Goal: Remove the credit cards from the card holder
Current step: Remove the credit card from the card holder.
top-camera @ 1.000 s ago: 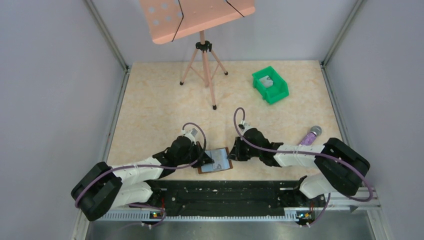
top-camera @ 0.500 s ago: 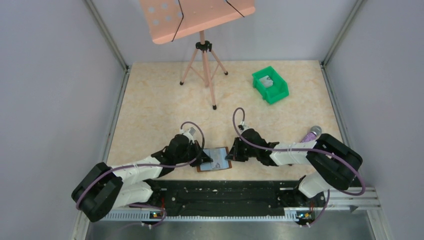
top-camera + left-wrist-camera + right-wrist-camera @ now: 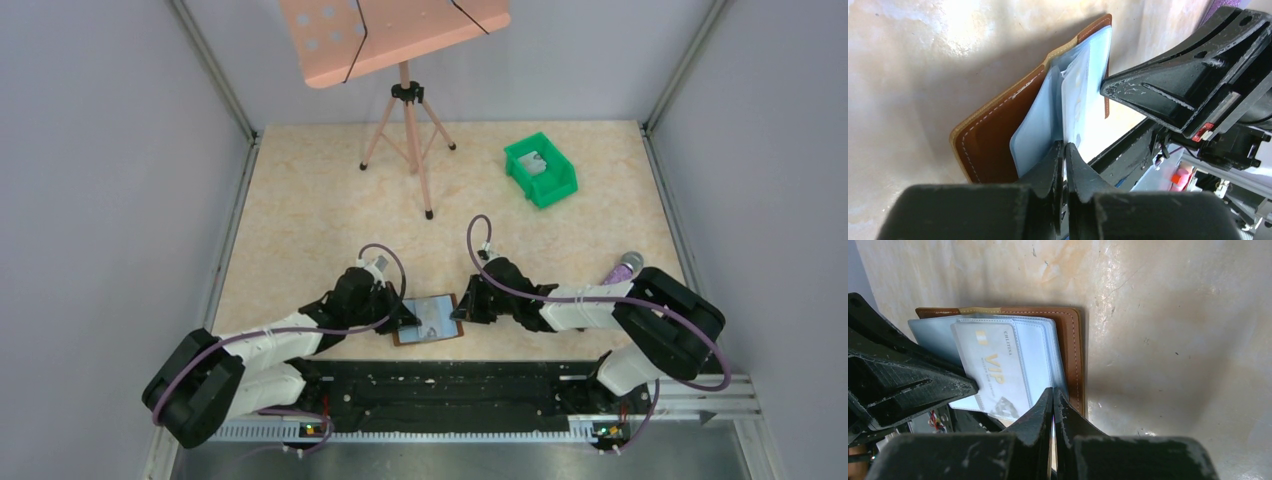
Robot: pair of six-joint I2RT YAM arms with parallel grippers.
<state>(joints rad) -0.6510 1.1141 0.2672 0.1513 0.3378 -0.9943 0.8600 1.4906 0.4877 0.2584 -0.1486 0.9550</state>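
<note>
Slippage is risked: card sleeve (image 3: 990, 367) is pinched thinly by left hand (image 3: 1064, 147), card holder (image 3: 1074, 355) only at its edge by right hand (image 3: 1053, 392).

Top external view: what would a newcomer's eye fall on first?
The left arm and right arm meet over the open brown card holder at the near edge of the table, jaws shut on its sleeves. A VIP card shows inside; a green bin sits back right.
</note>
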